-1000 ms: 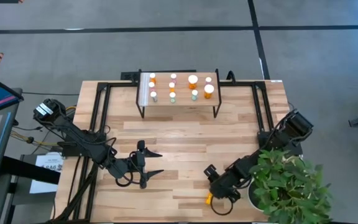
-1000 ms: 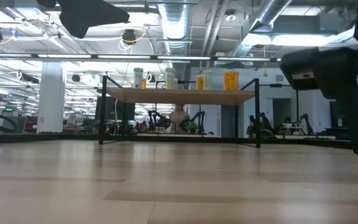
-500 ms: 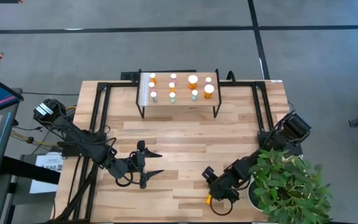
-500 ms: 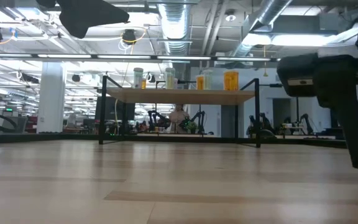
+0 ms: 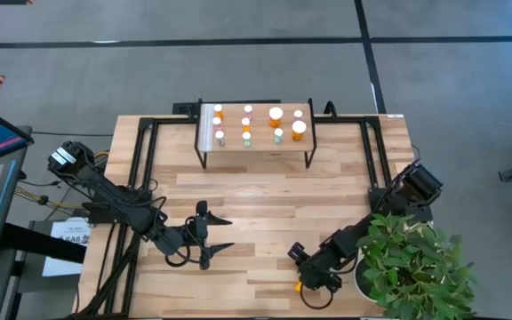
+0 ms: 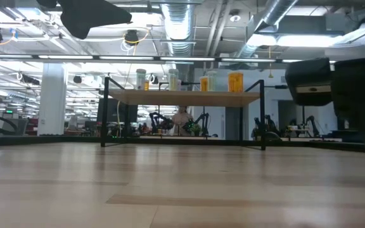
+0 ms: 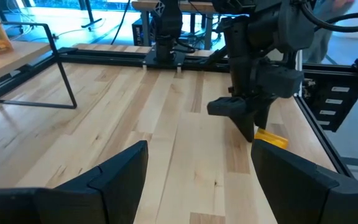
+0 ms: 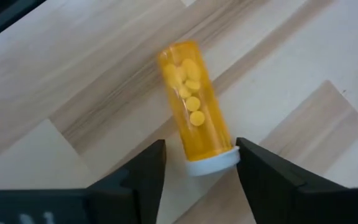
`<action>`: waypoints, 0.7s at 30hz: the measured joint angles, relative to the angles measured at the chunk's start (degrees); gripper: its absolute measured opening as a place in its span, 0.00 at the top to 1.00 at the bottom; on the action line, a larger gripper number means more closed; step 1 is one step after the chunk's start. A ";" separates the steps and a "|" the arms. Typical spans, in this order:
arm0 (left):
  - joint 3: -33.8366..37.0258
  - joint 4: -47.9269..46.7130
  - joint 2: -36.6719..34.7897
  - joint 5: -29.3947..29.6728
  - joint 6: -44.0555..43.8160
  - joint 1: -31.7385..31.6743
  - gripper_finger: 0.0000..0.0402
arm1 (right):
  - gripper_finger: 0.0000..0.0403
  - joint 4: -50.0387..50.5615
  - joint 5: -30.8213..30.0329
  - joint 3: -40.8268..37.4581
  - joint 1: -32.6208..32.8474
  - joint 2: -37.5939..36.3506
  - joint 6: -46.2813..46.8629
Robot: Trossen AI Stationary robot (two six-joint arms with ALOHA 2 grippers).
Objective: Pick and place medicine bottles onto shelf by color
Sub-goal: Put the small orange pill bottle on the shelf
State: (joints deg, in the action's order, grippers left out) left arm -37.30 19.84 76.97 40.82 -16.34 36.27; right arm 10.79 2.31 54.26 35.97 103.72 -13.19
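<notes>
1. My right gripper (image 5: pixel 302 283) is down at the near edge of the table (image 5: pixel 265 191), right of centre and just left of the plant (image 5: pixel 416 267). Its fingers (image 8: pixel 135 177) stand apart on either side of the capped end of an orange bottle (image 8: pixel 196 117). There is a gap on one side, so I am not gripping it.

2. That bottle lies on its side on the wood, with small yellow pills showing through the body. Its white cap (image 8: pixel 211 163) is the end between my fingers.

3. From my left wrist, the same bottle (image 7: pixel 271 138) shows as a bit of yellow on the table, right under my right gripper (image 7: pixel 244 121).

4. My left gripper (image 5: pixel 219 234) hangs over the near-left part of the table, well apart from the right one. Its fingers (image 7: pixel 114 171) are spread wide and hold nothing.

5. Farther back, at the middle of the far edge, stands the shelf (image 5: pixel 256 153), a pale wooden top on black legs.

6. On it stand the other bottles (image 5: pixel 276 116), upright with white caps. The orange ones sit mostly toward the right, and a pale one (image 5: pixel 246 139) stands near the middle.

7. In the low view the shelf (image 6: pixel 182 97) sits far across the table, with bottles (image 6: pixel 235 82) lined along its top.
</notes>
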 joint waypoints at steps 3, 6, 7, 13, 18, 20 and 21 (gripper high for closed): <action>0.00 0.00 0.00 0.00 0.01 0.01 0.32 | 0.53 0.07 0.05 0.00 0.02 0.00 -0.26; 0.00 0.00 0.00 0.00 0.01 0.00 0.32 | 0.61 0.11 0.25 -0.02 -0.02 0.04 -0.28; 0.00 0.00 0.00 0.00 0.00 0.01 0.32 | 0.63 0.10 0.26 -0.02 -0.02 0.04 -0.30; 0.00 -0.01 0.00 0.02 0.00 0.02 0.32 | 0.71 -0.45 -0.15 0.00 -0.13 0.07 -0.39; 0.00 0.00 0.00 0.02 0.00 0.02 0.32 | 0.67 -0.21 -2.68 -0.02 -0.20 -0.54 -0.40; 0.00 0.00 0.01 0.01 -0.51 0.02 0.32 | 0.66 0.69 -5.25 0.73 -0.90 -0.75 -0.43; 0.00 0.04 0.00 0.00 -1.04 0.00 0.32 | 0.65 2.10 -7.37 1.15 -1.18 -1.49 -0.64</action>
State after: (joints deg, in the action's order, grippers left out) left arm -37.30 19.87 76.97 40.82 -17.38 36.27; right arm 12.89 -5.06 55.41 34.79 102.23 -13.83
